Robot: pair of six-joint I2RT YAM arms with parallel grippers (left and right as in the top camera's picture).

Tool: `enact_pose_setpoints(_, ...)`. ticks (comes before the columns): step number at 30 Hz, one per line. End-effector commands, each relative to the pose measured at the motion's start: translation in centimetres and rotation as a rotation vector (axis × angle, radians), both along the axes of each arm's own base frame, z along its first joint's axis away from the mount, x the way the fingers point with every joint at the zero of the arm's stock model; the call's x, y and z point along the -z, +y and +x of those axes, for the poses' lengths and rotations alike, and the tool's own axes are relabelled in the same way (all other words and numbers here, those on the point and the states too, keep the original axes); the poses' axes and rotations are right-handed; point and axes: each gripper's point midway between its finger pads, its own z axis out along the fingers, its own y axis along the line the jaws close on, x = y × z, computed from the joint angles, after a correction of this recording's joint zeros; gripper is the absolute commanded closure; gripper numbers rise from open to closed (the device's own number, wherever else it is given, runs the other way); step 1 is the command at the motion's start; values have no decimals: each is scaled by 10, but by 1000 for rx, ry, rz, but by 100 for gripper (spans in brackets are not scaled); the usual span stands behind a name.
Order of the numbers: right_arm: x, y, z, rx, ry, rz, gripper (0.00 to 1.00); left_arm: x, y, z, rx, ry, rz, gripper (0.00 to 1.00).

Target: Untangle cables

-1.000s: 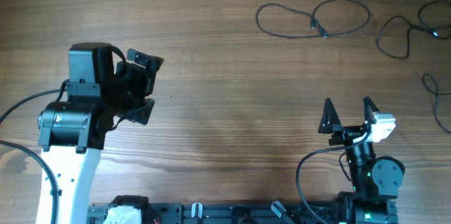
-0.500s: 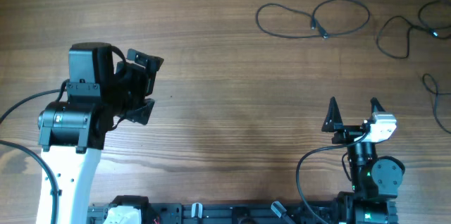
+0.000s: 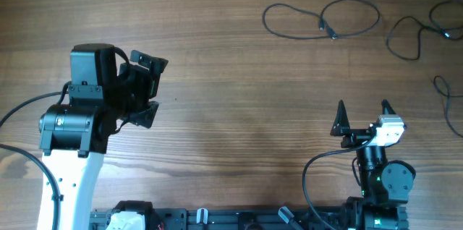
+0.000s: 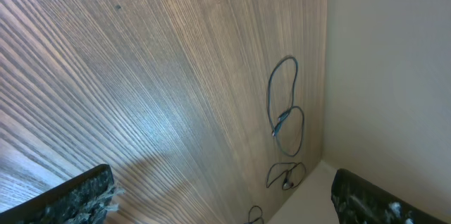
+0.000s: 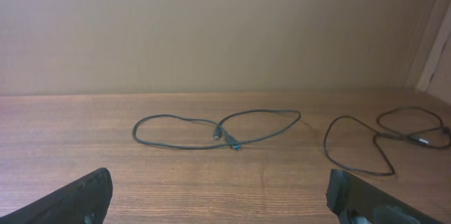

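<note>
A thin dark cable (image 3: 322, 20) lies in two loops at the far middle-right of the table; it also shows in the right wrist view (image 5: 218, 130) and the left wrist view (image 4: 283, 108). A second dark cable (image 3: 416, 33) lies at the far right, seen too in the right wrist view (image 5: 384, 139). A third cable (image 3: 448, 103) curls at the right edge. My left gripper (image 3: 150, 89) is open and empty at the left, far from the cables. My right gripper (image 3: 362, 111) is open and empty near the front right, well short of the cables.
The wooden table (image 3: 231, 78) ends at a beige wall (image 5: 211, 27) behind the cables. The arm bases and a black rail (image 3: 239, 219) run along the front edge. A black supply cable (image 3: 22, 107) loops at the left arm.
My right gripper has turned slightly and shifted a little right. The left arm and the cables have not moved.
</note>
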Motion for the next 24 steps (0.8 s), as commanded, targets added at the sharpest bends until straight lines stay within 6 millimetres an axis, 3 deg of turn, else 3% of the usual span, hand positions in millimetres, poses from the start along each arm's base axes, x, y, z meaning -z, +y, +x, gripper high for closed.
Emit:
enact_pose_setpoints(1,6,-3,1,17,16,-18,0,0,3,1,2,-7,18,0)
enact_pose_setpoints(24,6,-3,1,17,16,-18,0,-2,3,4,-3,-20,11,0)
